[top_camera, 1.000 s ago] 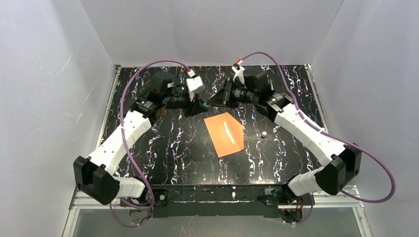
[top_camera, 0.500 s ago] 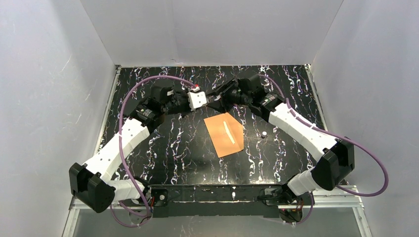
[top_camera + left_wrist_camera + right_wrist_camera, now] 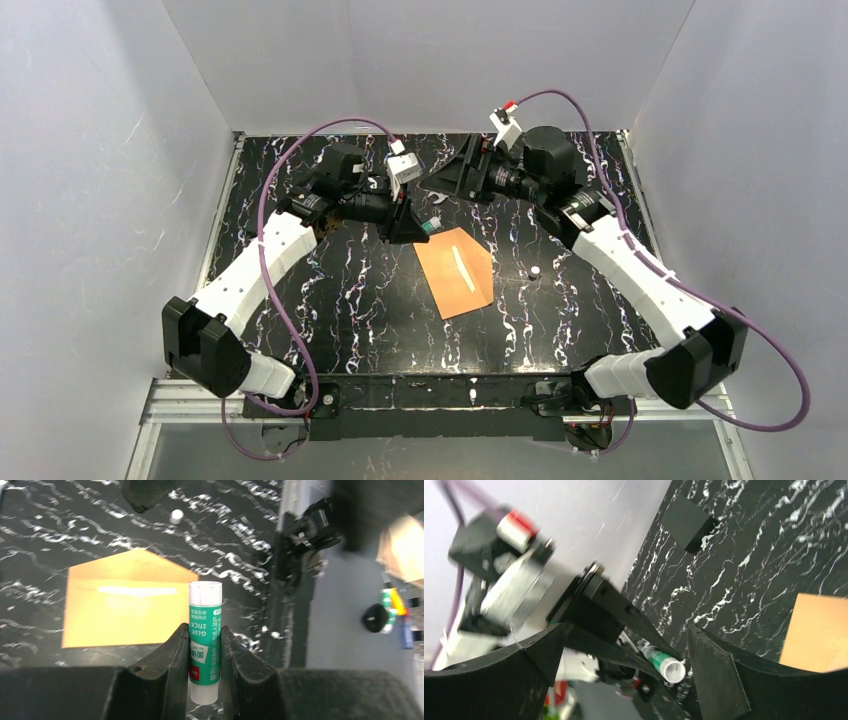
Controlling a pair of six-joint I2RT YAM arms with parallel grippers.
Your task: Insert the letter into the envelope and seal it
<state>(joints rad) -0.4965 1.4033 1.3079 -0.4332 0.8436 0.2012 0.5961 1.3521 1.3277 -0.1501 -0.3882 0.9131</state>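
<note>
The left claw [image 3: 409,222] is clenched on a glue stick [image 3: 428,227], a white tube with a green label. In the left wrist view its two dark fingers [image 3: 172,652] press on either side of the tube's lower half. The printed end of the glue stick [image 3: 205,630] juts out past the fingertips.

The envelope [image 3: 456,272] lies flat on the black, white-veined worktop [image 3: 350,300]. It sits just beyond and below the tip of the left claw, and nothing touches it. Seen from the left claw [image 3: 204,632], the envelope [image 3: 120,612] lies ahead and to the left of the tube. Its pointed flap lies open and flat, aimed away from the claw. A pale streak runs across the paper near the flap's fold. The letter does not show as a separate sheet, and I cannot tell whether it is inside.

The right claw [image 3: 447,178] is released, its fingers spread wide, and it hangs above the worktop facing the left claw at close range. In the right wrist view, the right claw [image 3: 626,632] frames the left claw and the white end of the glue stick [image 3: 665,665]. A corner of the envelope [image 3: 819,630] lies beyond its right-hand finger [image 3: 716,675].

A small white round piece [image 3: 535,271] rests on the worktop beyond the envelope's far side from the left claw, apart from the paper.
</note>
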